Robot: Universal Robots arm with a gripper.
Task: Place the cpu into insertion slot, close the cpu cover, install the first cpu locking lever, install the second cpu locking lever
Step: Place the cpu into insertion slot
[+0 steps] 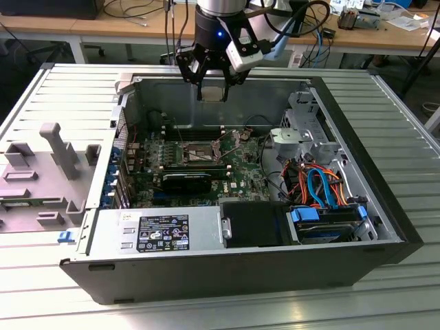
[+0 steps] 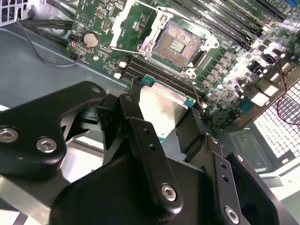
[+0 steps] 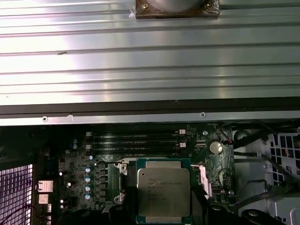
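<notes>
My gripper (image 1: 212, 95) hangs above the rear of the open computer case and is shut on the cpu (image 1: 213, 92), a flat square chip with a dull silver top. In the second wrist view the cpu (image 2: 161, 108) sits edge-held between the black fingers (image 2: 132, 105), with nothing else touching it. Below it on the green motherboard lies the insertion slot (image 2: 176, 43), bare with its contact field showing, and the slot (image 1: 199, 152) is well under the gripper. The cpu cover (image 2: 124, 21) stands flipped open beside the slot. In the first wrist view the cpu (image 3: 163, 191) hides the slot.
A black card (image 1: 194, 181) lies across the board in front of the slot. The grey power supply (image 1: 159, 231) fills the case's near side. Drive bays with blue and orange cables (image 1: 320, 189) sit at the exterior view's right. Memory slots (image 2: 220, 23) flank the socket. A grey fixture (image 1: 48, 172) stands outside.
</notes>
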